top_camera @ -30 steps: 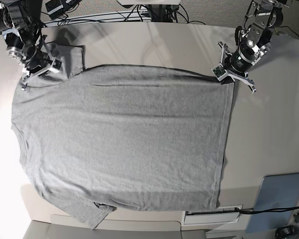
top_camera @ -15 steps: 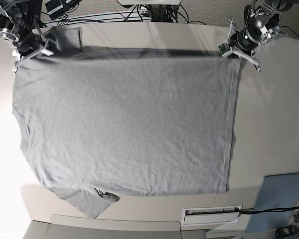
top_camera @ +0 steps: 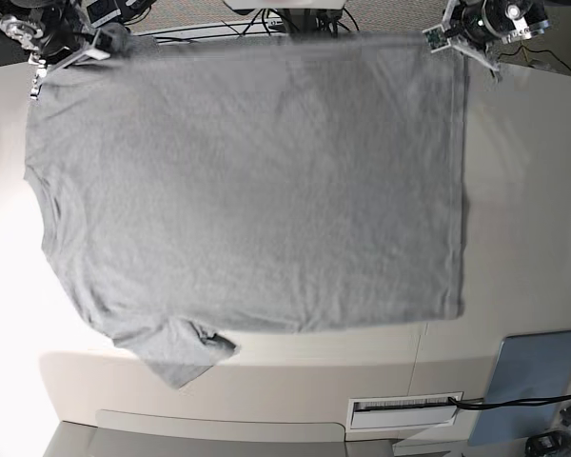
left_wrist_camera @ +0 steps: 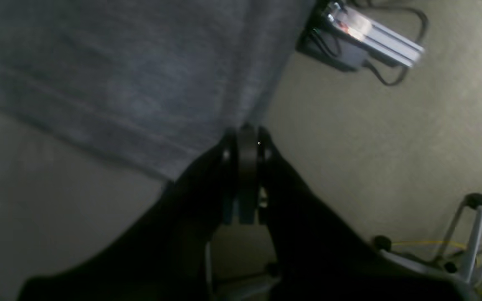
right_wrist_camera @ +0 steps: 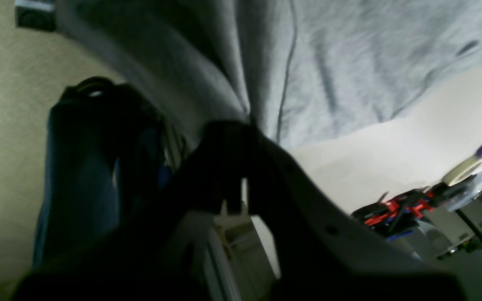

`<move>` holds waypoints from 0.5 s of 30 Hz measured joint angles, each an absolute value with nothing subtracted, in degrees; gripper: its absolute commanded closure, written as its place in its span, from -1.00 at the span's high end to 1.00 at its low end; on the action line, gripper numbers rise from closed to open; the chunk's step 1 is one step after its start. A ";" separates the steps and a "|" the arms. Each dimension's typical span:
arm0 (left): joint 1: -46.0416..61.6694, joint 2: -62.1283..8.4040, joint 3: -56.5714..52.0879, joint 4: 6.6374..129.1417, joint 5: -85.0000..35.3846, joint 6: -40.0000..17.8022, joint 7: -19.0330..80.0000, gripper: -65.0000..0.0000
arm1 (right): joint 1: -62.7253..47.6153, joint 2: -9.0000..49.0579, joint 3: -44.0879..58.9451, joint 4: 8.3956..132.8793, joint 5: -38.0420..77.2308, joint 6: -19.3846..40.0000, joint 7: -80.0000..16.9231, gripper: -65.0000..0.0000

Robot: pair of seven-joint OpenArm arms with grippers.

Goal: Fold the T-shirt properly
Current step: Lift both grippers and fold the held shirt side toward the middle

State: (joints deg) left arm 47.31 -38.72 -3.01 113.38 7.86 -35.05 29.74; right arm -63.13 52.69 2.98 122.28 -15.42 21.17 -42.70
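Note:
The T-shirt (top_camera: 247,181) is stretched wide, plain grey side up, with its collar (top_camera: 36,195) at the left and a sleeve (top_camera: 176,354) curled at the lower left. My left gripper (top_camera: 449,34) is shut on the far right corner, and the left wrist view shows the jaws pinched together on the T-shirt (left_wrist_camera: 132,75) at its hem, at the left gripper (left_wrist_camera: 247,133). My right gripper (top_camera: 68,52) is shut on the far left edge near the other sleeve. In the right wrist view the T-shirt (right_wrist_camera: 349,54) bunches into the right gripper (right_wrist_camera: 245,125).
The beige table (top_camera: 528,190) extends right of the shirt. A blue-grey pad (top_camera: 533,381) and a white slotted plate (top_camera: 404,411) lie at the near right. Below the left wrist are cables, an aluminium rail (left_wrist_camera: 375,37) and a chair base (left_wrist_camera: 471,234). Tools (right_wrist_camera: 396,209) clutter a side surface.
Both grippers have moved toward the table's far edge, carrying the shirt's far edge. The cloth has pulled taut, and its near hem has slid away from the front.

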 measured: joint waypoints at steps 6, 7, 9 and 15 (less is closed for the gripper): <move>43.22 -38.72 -3.46 113.69 7.81 -29.82 29.78 -1.00 | -61.12 52.69 2.96 122.32 -23.24 11.33 -39.35 -1.00; 42.11 -38.72 -3.49 113.69 7.84 -29.89 29.80 -1.00 | -60.14 52.69 2.94 122.32 -24.21 10.41 -39.40 -1.00; 40.01 -38.59 -3.46 113.67 7.73 -29.93 29.76 -1.00 | -57.67 52.66 2.92 122.32 -25.21 8.93 -39.42 -1.00; 34.11 -38.11 -3.51 113.62 3.36 -24.40 29.87 -1.00 | -49.34 52.64 2.90 122.26 -23.49 8.84 -37.32 -1.00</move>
